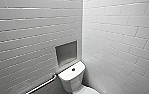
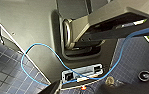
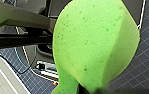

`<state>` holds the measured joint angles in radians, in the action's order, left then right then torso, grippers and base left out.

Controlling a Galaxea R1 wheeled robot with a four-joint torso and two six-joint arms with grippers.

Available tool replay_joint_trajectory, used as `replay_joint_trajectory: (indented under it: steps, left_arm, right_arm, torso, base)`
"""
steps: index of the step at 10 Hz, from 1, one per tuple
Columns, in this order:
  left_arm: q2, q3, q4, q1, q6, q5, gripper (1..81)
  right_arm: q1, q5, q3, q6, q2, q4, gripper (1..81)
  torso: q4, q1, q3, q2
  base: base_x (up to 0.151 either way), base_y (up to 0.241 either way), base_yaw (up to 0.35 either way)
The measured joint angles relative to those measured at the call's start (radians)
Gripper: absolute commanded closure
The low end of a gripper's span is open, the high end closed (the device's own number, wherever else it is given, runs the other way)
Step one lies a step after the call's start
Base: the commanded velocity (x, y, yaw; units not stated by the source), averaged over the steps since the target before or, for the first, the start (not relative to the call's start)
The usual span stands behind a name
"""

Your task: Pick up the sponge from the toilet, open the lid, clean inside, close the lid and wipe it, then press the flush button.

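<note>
The right pincer is pinching one bright green sponge at its narrow end. The pad bends into a curved fold and is held up clear of the dark, square-tiled floor. The left pincer shows as dark shapes at the rim of its wrist view, and it is spread wide open. Past it lie the robot's grey base, the same dark floor, and one thin blue cable looping across the base.

In the head view two walls of pale oblong tiles meet in a corner that runs from 12 o'clock down towards the middle. One wall lies on the 9 o'clock side, the other on the 3 o'clock side. One white toilet stands at about 6 o'clock, its tank set against the corner. One dark round flush button sits in the centre of the tank top. A curved white part of the bowl end shows at 5 o'clock of the tank. One square grey recess is set into the wall at 11 o'clock of the tank. One metal rail slants along that wall at 8 o'clock of the tank. The sponge is well apart from the toilet.
</note>
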<state>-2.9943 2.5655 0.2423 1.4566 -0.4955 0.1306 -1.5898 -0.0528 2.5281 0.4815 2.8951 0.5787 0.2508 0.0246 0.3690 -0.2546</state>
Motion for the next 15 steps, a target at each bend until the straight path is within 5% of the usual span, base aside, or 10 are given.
replay_joint_trajectory:
  steps: [4,15]
  left_arm:
    - [0.163,-0.169,0.094,-0.007,0.000,0.009,1.0]
    - [0.549,-0.670,0.183,-0.177,0.021,0.073,1.0]
  right_arm:
    - [-0.004,-0.007,-0.216,0.000,-0.125,-0.003,81.1]
    - [-0.011,-0.009,-0.309,0.000,-0.185,-0.003,81.1]
  torso:
    - [0.000,0.000,0.000,0.000]
    - [0.000,0.000,0.000,0.000]
  base:
    - [0.000,0.000,0.000]
    - [0.000,0.000,0.000]
